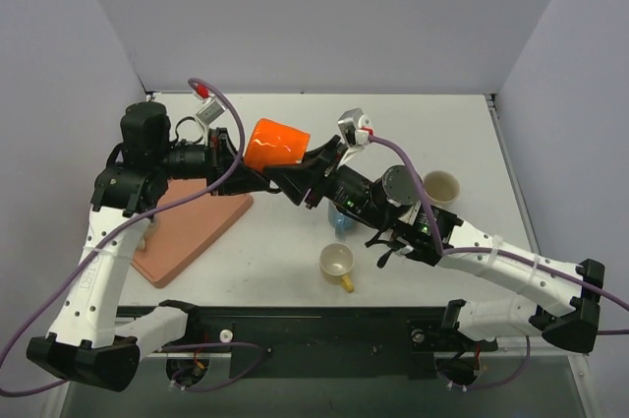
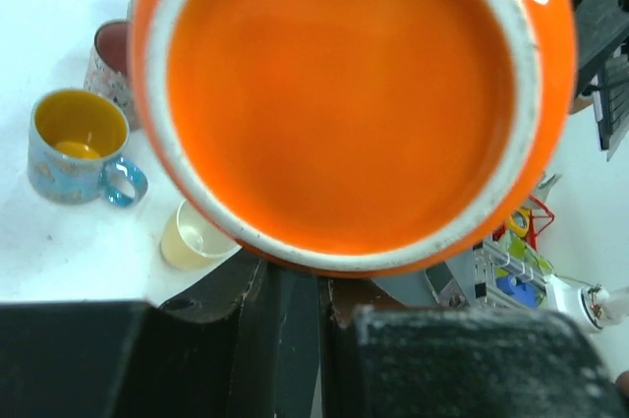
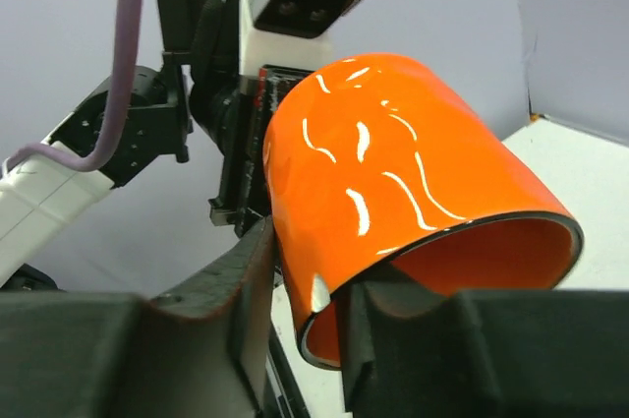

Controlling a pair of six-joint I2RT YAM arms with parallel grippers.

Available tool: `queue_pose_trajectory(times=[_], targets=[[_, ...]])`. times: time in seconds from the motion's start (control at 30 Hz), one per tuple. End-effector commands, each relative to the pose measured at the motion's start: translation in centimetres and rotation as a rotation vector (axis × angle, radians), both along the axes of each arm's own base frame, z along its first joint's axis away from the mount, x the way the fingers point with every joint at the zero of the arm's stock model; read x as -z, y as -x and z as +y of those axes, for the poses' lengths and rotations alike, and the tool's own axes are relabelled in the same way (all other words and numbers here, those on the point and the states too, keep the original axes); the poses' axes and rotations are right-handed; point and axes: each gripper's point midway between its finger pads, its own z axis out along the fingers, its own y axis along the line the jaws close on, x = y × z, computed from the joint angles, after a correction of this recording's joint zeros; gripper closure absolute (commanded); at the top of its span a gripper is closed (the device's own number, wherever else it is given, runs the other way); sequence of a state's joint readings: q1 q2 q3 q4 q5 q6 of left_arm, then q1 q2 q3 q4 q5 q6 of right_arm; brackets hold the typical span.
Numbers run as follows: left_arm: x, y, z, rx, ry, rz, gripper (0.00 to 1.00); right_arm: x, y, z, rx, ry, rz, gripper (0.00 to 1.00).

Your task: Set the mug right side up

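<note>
Nearest the arm bases, a pale yellow mug (image 1: 337,261) stands upright on the table (image 1: 275,241), and you can ignore it. Look past it and up off the surface, where the orange mug (image 1: 278,146) hangs in the air between both arms, over the middle of the table. You're partway through: the mug is off the table and lying on its side, but it is not yet upright and not yet set down. Its long axis runs roughly level, left to right. The base is turned toward the left gripper (image 1: 238,149) and the open mouth faces the right gripper (image 1: 311,155). Your left gripper is closed tight at the base end, probably on the handle, though the mug's own body hides that part. Your right gripper is pinched on the wall at the rim, one finger inside the mouth and one outside. What's left for you is to swing the mouth upward, lower the mug onto its base and let go.
</note>
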State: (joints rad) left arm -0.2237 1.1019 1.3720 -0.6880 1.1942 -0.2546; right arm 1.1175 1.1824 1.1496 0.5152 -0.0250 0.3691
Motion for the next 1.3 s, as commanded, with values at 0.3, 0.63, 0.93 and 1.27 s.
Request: queue_pose_trajectory(times=[0.3, 0.63, 0.93, 1.27], targets=[[2.8, -3.0, 2.8, -0.187, -0.263, -0.248, 0.17, -2.0, -1.7, -4.7, 0.191, 0.102, -0.044, 1.00], [8.0, -7.3, 12.0, -0.613, -0.744, -0.283, 0.14, 12.1, -1.5, -17.3, 0.537, 0.805, 0.291, 1.00], [11.1, -7.8, 14.3, -0.670, -0.880, -0.234, 0.11, 26.5, 1.3, -20.6, 0.549, 0.951, 0.599, 1.00], [12.6, -7.7, 15.4, -0.689, -0.944, -0.219, 0.09, 36.8, 2.4, -18.4, 0.420, 0.985, 0.802, 1.00]])
